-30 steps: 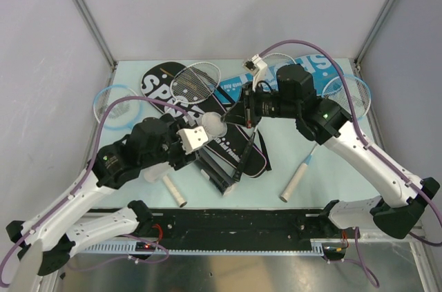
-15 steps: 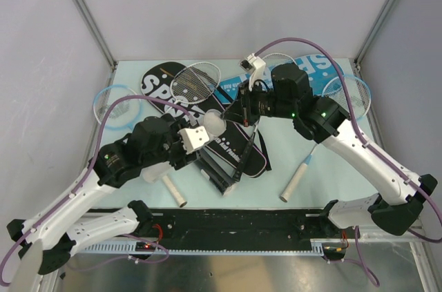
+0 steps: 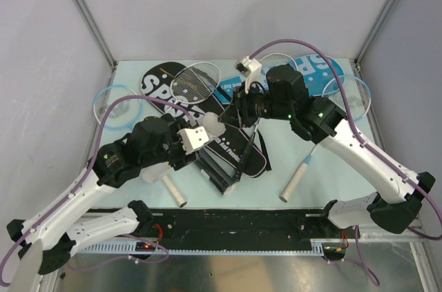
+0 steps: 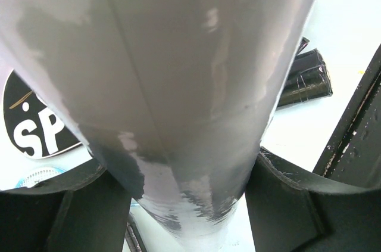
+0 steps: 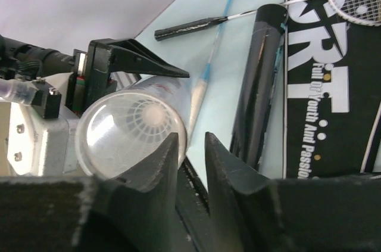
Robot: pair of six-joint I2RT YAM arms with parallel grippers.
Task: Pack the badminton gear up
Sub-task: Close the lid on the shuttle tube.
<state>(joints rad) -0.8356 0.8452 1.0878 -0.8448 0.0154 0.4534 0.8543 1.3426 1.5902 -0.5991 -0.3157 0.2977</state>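
- The white shuttlecock sits inside the clear white tube, visible through the tube's open mouth.
- The tube is raised off the table, tilted, with its mouth pointing at the right arm.
- The left gripper is clamped around the tube's body, one finger on each side.
- The right gripper hovers right at the tube's rim, its fingers a narrow slit apart with nothing between them.
- Just beyond it, a black tube lies beside the black "SPORT" cover.
- A silver racket rests its head on that cover.
- Farther off are the blue cover and a light-blue racket at the left edge.
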